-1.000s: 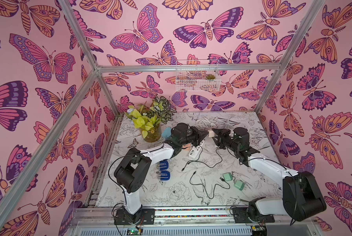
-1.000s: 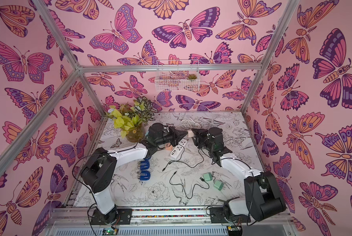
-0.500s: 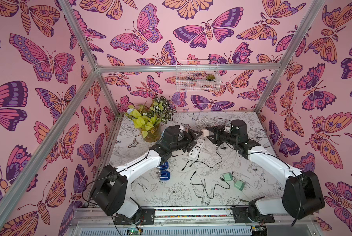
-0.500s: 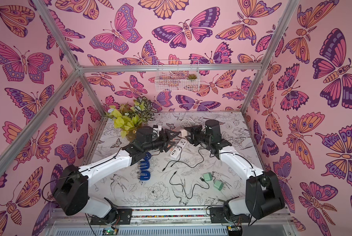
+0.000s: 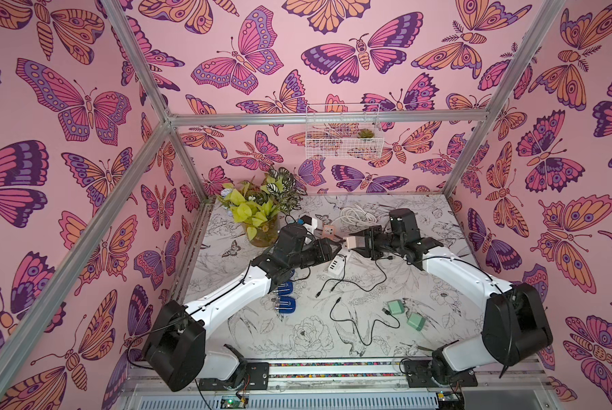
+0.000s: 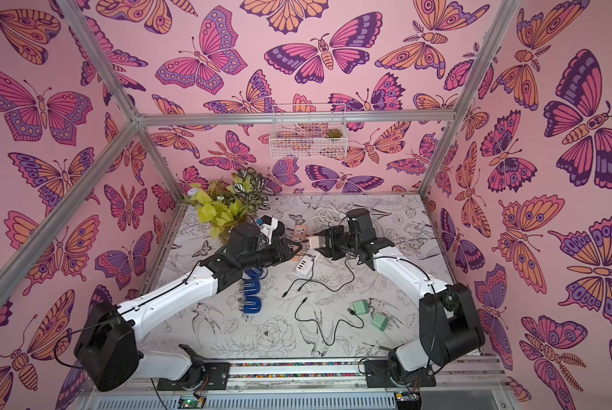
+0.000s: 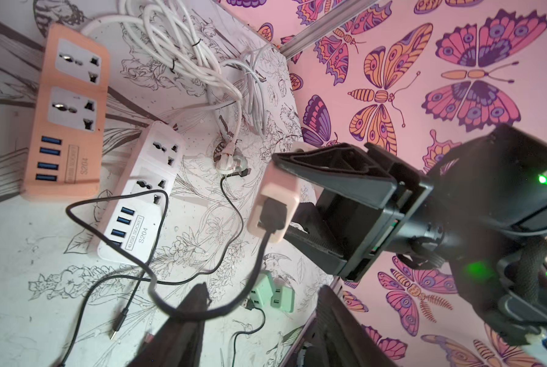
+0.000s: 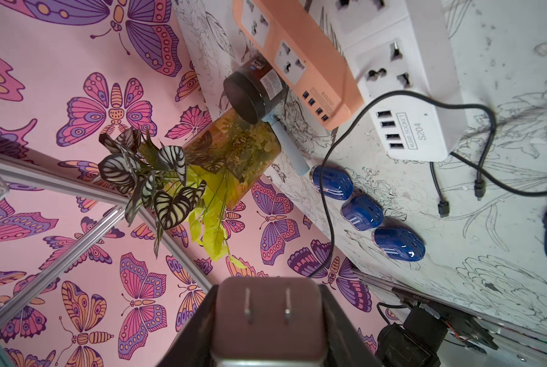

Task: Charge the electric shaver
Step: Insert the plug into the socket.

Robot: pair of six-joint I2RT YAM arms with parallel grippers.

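My right gripper (image 5: 356, 243) (image 8: 269, 305) is shut on a pale pink plug adapter (image 7: 275, 203) (image 8: 267, 317), held above the table with its two prongs facing toward the wrist camera. A black cable (image 7: 259, 254) is plugged into the adapter's other face and hangs down to the table. My left gripper (image 5: 336, 246) (image 7: 262, 292) stands open just in front of the adapter; the cable drapes over one fingertip (image 7: 199, 295) and is not pinched. A black cylindrical device (image 8: 253, 95) beside the plant may be the electric shaver. I cannot tell.
A white power strip (image 5: 334, 264) (image 7: 139, 190) and an orange one (image 5: 328, 231) (image 7: 66, 111) lie below the grippers. Three blue plugs (image 8: 361, 213), two green adapters (image 5: 404, 314), loose black cables (image 5: 350, 319), a white cord coil (image 5: 356, 214) and a plant vase (image 5: 262, 230) are around.
My left gripper has opened, let go of the cable plug and drawn back a little to the left. The right gripper still holds the adapter, shifted slightly.
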